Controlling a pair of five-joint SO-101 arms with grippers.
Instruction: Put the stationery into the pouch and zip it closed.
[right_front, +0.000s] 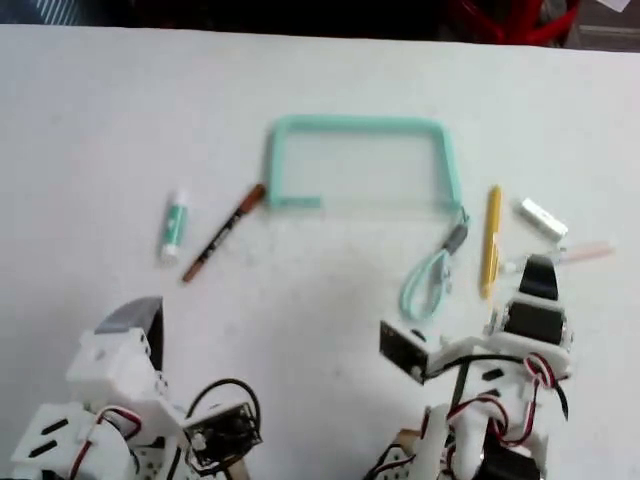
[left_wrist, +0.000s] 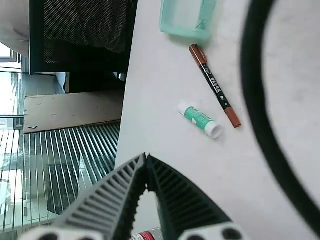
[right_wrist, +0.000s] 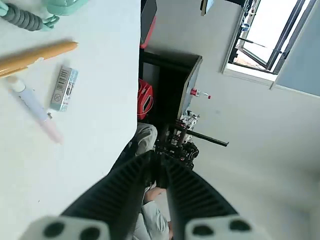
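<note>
A clear pouch (right_front: 360, 160) with a teal zip border lies flat at the middle of the table, its teal strap (right_front: 428, 282) trailing toward the right arm. To its left lie a brown-capped black marker (right_front: 222, 232) and a white-green glue stick (right_front: 175, 225); the left wrist view has the marker (left_wrist: 215, 86), the glue stick (left_wrist: 199, 119) and a pouch corner (left_wrist: 187, 17). To the right lie a yellow pen (right_front: 491, 240), a small silver piece (right_front: 540, 217) and a pink pen (right_front: 585, 252). My left gripper (left_wrist: 146, 167) is shut and empty near the front edge. My right gripper (right_wrist: 159, 162) is shut and empty beside the yellow pen (right_wrist: 35, 57).
A black cable (left_wrist: 260, 100) arcs across the left wrist view. Both arm bases (right_front: 130, 420) stand at the table's front edge. The table runs on past the pink pen (right_wrist: 35, 107) and the silver piece (right_wrist: 64, 88).
</note>
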